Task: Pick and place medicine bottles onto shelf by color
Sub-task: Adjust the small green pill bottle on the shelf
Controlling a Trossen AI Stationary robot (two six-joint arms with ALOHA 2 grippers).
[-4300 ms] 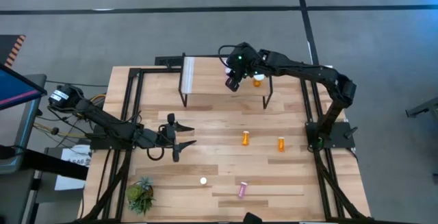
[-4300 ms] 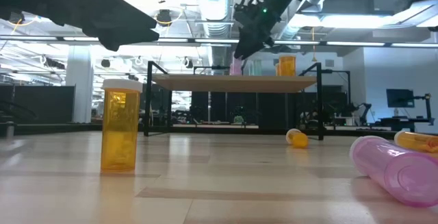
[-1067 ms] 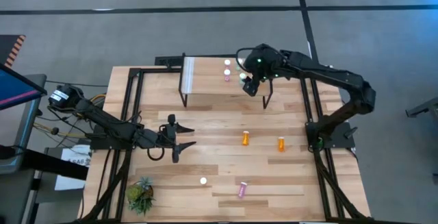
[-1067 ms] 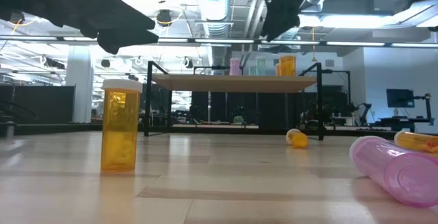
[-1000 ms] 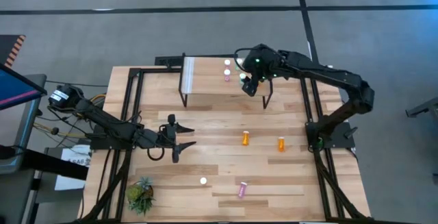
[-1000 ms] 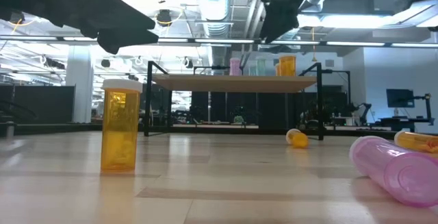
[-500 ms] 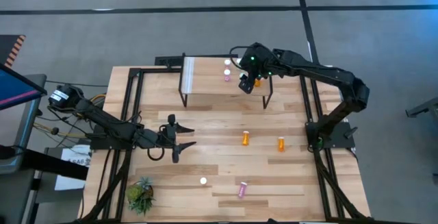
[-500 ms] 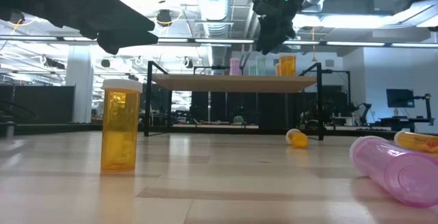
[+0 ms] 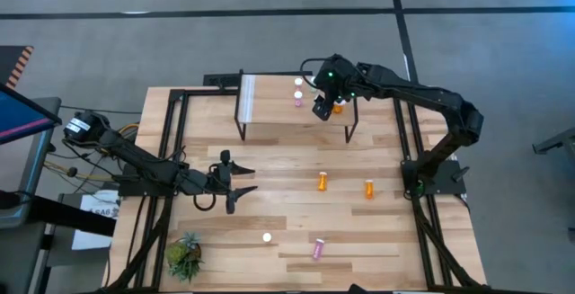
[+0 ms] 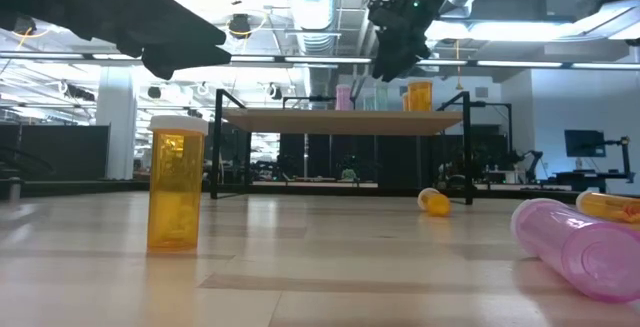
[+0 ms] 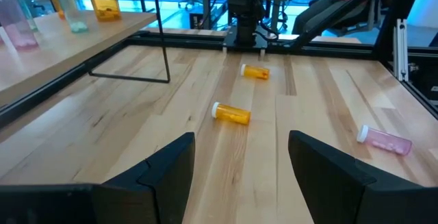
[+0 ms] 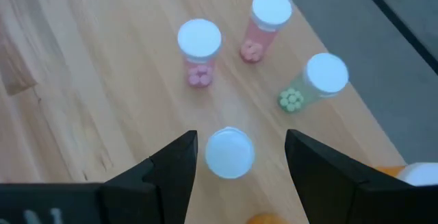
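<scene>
The right tool (image 9: 322,111) hangs spread and empty above the shelf (image 9: 269,105), straddling from above a white-capped bottle (image 12: 229,153) that stands beside two pink bottles (image 12: 199,53) and a teal one (image 12: 316,80), apparently grouping by color. The left tool (image 9: 241,178) waits spread over the worktop (image 9: 287,213), where orange bottles (image 9: 322,182) and a pink one (image 9: 318,248) lie unsorted.
</scene>
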